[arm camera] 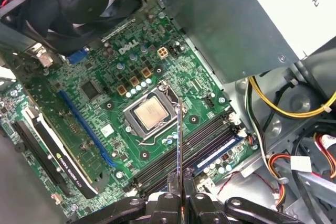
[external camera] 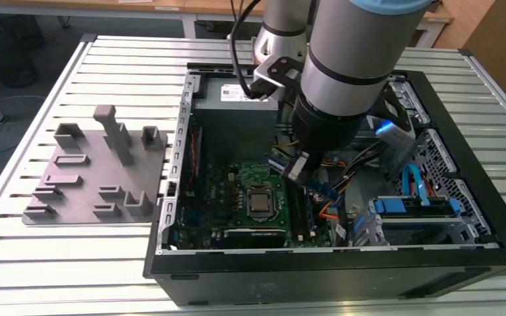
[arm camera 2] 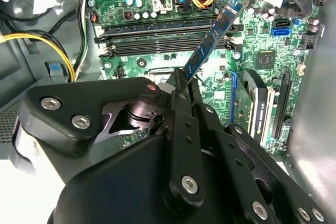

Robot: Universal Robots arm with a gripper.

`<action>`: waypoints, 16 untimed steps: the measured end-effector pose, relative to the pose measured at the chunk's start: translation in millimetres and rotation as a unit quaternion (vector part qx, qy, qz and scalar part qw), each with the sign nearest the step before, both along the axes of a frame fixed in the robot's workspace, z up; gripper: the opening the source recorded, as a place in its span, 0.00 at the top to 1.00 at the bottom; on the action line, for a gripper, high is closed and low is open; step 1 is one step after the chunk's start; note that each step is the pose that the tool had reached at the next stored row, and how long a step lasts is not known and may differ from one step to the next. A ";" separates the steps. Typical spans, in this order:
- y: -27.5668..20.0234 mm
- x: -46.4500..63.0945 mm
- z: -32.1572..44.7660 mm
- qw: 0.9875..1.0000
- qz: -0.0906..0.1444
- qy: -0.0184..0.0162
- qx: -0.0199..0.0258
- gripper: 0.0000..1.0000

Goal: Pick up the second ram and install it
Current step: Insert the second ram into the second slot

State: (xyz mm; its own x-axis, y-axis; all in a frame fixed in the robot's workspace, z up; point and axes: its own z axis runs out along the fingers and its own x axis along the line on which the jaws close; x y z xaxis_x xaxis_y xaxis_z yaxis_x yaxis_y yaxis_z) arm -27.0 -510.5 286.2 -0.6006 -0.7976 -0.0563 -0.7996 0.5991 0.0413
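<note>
Ram (arm camera 2: pixel 210 40) pinched near its middle in my gripper (arm camera 2: pixel 181 85), long axis slanting across the slots (arm camera 2: pixel 157 45), not seated.

The second ram (arm camera 2: pixel 210 38), a thin, flat, long and narrow blue-faced memory stick carrying dark chips, is pinched near its middle between the fingers of the black metal gripper (arm camera 2: pixel 184 77). Its free ends slant away from the gripper. In the first wrist view the second ram (arm camera: pixel 180 150) appears edge-on as a fine dark line. It hangs above the green motherboard (arm camera: pixel 105 124), crossing over the long dark memory slots (arm camera: pixel 202 140), and is not seated in any of them.
</note>
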 end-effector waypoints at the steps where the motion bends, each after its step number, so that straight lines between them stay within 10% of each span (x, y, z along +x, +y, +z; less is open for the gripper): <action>1: 0.0 0.0 0.0 1.000 -0.003 0.000 0.000 0.86; 16: 0.0 0.0 -0.4 0.999 -0.051 0.000 0.000 0.86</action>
State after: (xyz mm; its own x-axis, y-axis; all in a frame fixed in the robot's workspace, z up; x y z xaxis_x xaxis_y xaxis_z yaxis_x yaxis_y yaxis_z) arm -27.0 -510.5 285.8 -0.6790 -0.7320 -0.0563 -0.7341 0.6778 0.0413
